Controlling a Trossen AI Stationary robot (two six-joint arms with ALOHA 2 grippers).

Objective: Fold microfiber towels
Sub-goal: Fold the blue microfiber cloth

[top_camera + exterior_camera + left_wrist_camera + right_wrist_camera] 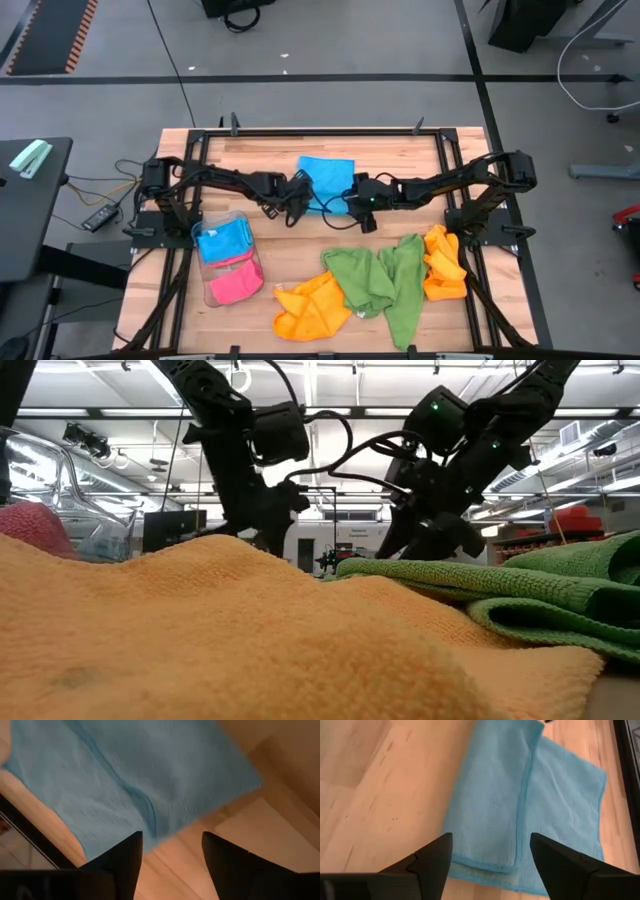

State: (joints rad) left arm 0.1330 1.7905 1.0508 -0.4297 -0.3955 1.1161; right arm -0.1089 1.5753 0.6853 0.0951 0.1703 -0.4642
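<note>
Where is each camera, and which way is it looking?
High view: above the table, looking straight down; both arms, left gripper and right gripper beside the blue towel.
Low view: at table height, looking across the orange towel; both arms hang above.
Left wrist view: on the left arm, looking past its open fingers.
Right wrist view: on the right arm, fingers open.
Both wrist views share the blue towel.

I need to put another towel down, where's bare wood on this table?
Bare wood shows along the far edge either side of the blue towel, under the arms. The near half is crowded: clear tray on the left, orange towels and green towels across the middle and right.
</note>
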